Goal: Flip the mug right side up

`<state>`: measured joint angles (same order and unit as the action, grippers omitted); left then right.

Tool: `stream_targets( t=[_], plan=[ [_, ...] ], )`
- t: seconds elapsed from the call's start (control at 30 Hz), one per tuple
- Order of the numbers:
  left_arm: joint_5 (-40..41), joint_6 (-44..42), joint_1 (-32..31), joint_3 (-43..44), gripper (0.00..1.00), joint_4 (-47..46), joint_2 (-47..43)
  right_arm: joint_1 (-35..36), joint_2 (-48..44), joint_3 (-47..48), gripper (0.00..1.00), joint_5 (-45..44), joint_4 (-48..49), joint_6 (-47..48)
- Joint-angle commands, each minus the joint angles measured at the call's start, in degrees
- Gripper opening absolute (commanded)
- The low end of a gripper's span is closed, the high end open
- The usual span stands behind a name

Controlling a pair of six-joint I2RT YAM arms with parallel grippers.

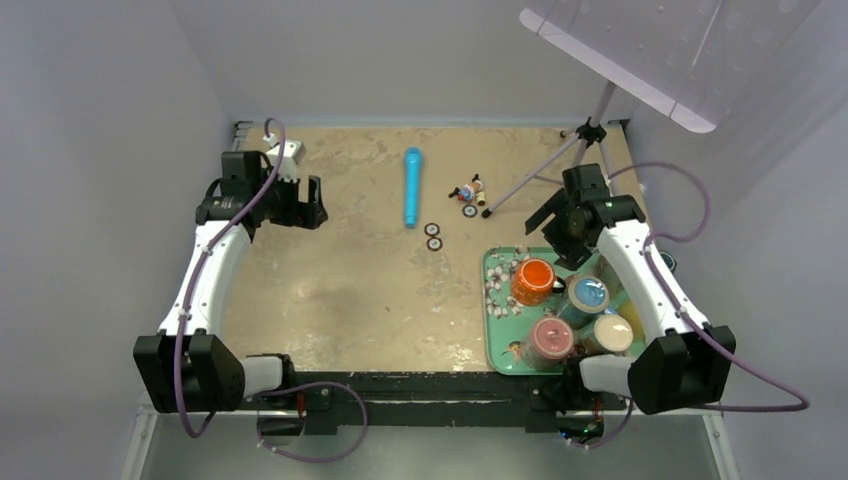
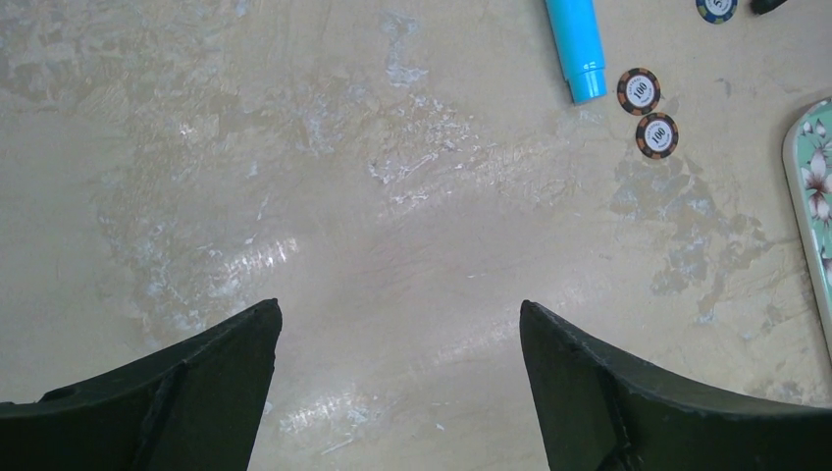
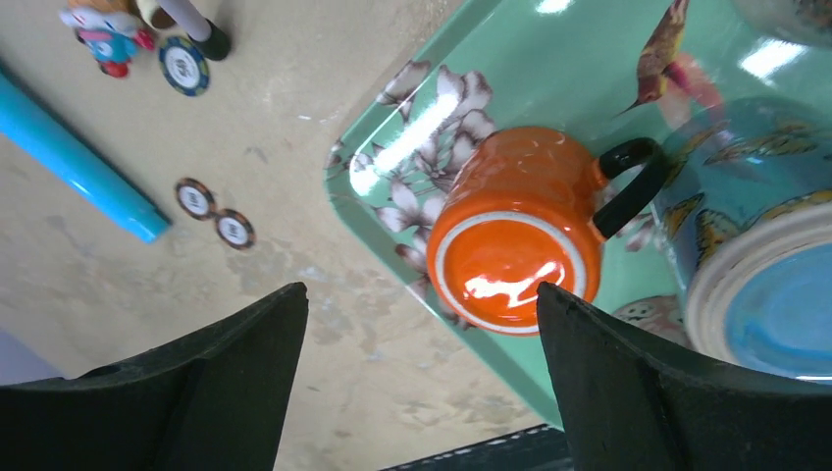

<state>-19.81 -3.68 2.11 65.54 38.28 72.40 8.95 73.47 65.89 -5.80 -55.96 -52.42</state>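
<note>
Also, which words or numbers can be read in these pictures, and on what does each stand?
"100" on the upper orange-rimmed chip.
"100" on the lower orange-rimmed chip.
On the blue chip the mark is too small to read.
On the orange mug no text shows.

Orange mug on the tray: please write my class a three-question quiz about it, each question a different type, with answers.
1. True or false: the orange mug stands bottom-up on the green tray.
2. Which gripper hangs open above it? A) left gripper B) right gripper
3. Fill in: the mug's handle is ____ in colour.
Key: 1 true; 2 B; 3 black.
</note>
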Motion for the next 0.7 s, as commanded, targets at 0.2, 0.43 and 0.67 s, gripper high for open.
stream_targets(
  t=[0.2, 0.43, 0.67],
  plan=[
    [-1.6, 0.3, -0.3, 1.5, 0.94, -0.5, -1.6, 1.9, -5.4, -3.5, 0.92, -5.8, 1.4, -17.1],
    [-2.4, 0.7, -0.2, 1.5, 0.94, -0.5, -1.2, 1.8, -1.6, -6.8, 0.99, -9.0, -0.4, -13.7],
    [-2.2, -0.4, -0.3, 1.5, 0.94, -0.5, -1.7, 2.0, 2.8, -11.1, 0.96, -2.9, 7.7, -10.9]
  ],
)
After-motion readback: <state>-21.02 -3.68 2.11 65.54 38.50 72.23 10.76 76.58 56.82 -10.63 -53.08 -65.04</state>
